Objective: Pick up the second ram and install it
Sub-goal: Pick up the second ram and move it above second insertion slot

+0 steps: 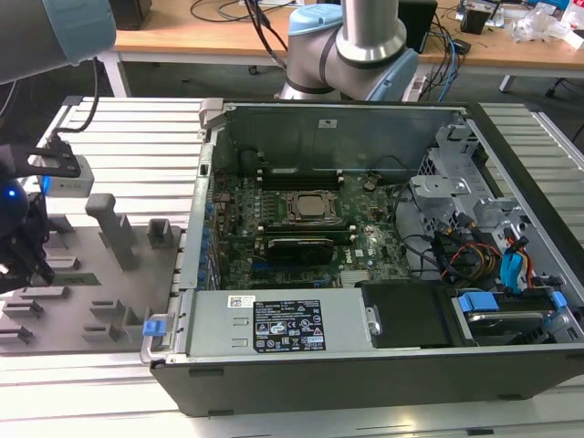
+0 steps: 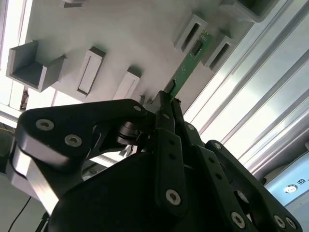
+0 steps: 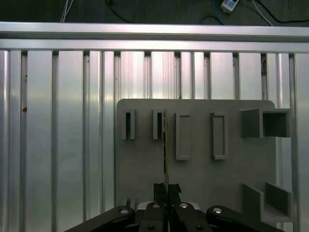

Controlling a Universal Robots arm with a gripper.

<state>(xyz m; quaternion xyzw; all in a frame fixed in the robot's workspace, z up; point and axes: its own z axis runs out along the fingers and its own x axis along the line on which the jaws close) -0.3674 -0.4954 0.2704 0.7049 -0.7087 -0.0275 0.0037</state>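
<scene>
The slatted desk (image 1: 119,128) is carrying a grey slotted plate (image 3: 203,183) beneath the fingers (image 2: 165,116), which are clamping the second ram (image 2: 186,72); an open computer case (image 1: 365,383) is lying well aside.

The ribbed metal table (image 1: 137,137) carried a grey slotted plate (image 1: 137,285) beside an open computer case (image 1: 365,388).

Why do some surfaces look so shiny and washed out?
Second wrist view: glare whitens the ribbed metal table beside the grey holder plate, with the second ram clamped in the end effector. First wrist view: bright streaks run along the ribbed metal table. Exterior view: even light.
</scene>
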